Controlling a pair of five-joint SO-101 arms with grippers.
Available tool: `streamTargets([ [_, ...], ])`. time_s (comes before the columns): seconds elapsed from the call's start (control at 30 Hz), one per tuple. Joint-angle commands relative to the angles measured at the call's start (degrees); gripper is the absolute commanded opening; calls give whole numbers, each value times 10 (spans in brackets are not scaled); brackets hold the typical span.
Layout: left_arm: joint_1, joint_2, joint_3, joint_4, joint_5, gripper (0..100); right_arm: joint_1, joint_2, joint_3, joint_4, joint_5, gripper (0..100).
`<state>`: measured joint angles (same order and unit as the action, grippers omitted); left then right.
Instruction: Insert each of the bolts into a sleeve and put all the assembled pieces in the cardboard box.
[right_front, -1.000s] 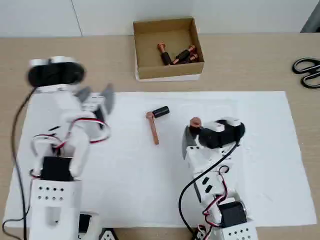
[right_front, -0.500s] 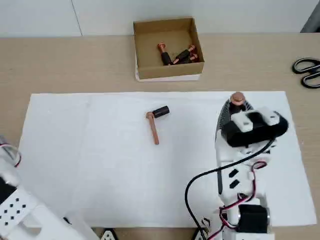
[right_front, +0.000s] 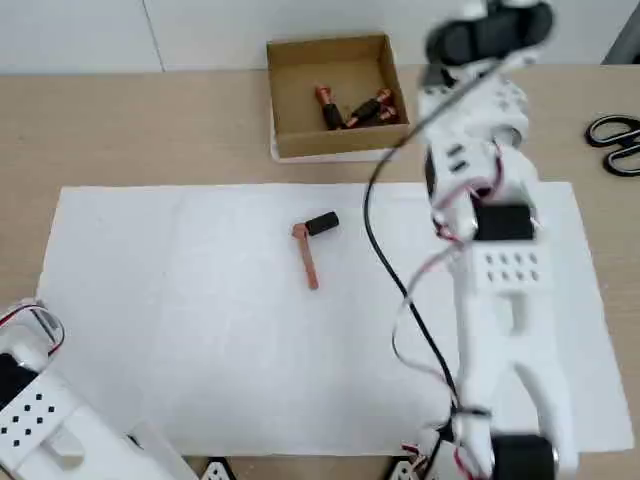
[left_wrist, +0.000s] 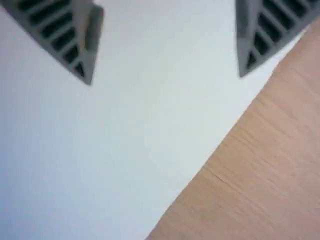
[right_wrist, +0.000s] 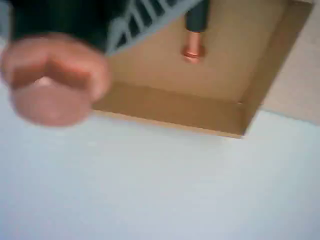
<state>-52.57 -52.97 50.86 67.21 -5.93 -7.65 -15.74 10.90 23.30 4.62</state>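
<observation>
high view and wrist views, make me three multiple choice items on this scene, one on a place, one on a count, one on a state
1. Where does the loose black sleeve lie?
A inside the cardboard box
B on the white sheet, next to the loose bolt
C beside the scissors

2. How many bolts lie loose on the white sheet?
A one
B two
C four

3. What state is the left end effector in?
A open, with nothing in it
B shut on a sleeve
C shut on a bolt

Answers:
1 B, the high view shows it on the sheet by the bolt's head.
2 A, a single copper bolt lies there.
3 A, the left wrist view shows its two sides wide apart over the bare sheet.
</observation>
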Motion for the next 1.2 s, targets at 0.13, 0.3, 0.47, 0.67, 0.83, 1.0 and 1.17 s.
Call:
streamTargets([
  [0.13, 3, -11, -30, 33, 5, 182, -71, 244, -232, -87, 7, 4],
  [0.3, 3, -11, -30, 36, 5, 182, -65, 417, -375, -142, 7, 4],
  [0.47, 3, -11, -32, 55, 5, 182, -55, 566, -513, -143, 7, 4],
  [0.67, 4, -11, -33, 58, 5, 182, -58, 677, -622, -135, 8, 4],
  [0.83, 4, -11, -32, 59, 5, 182, -56, 723, -671, -87, 8, 5],
  [1.0, 4, -11, -31, 59, 5, 182, -46, 748, -700, -80, 8, 5],
  [1.17, 4, -11, -30, 60, 5, 182, -46, 759, -702, -80, 8, 5],
])
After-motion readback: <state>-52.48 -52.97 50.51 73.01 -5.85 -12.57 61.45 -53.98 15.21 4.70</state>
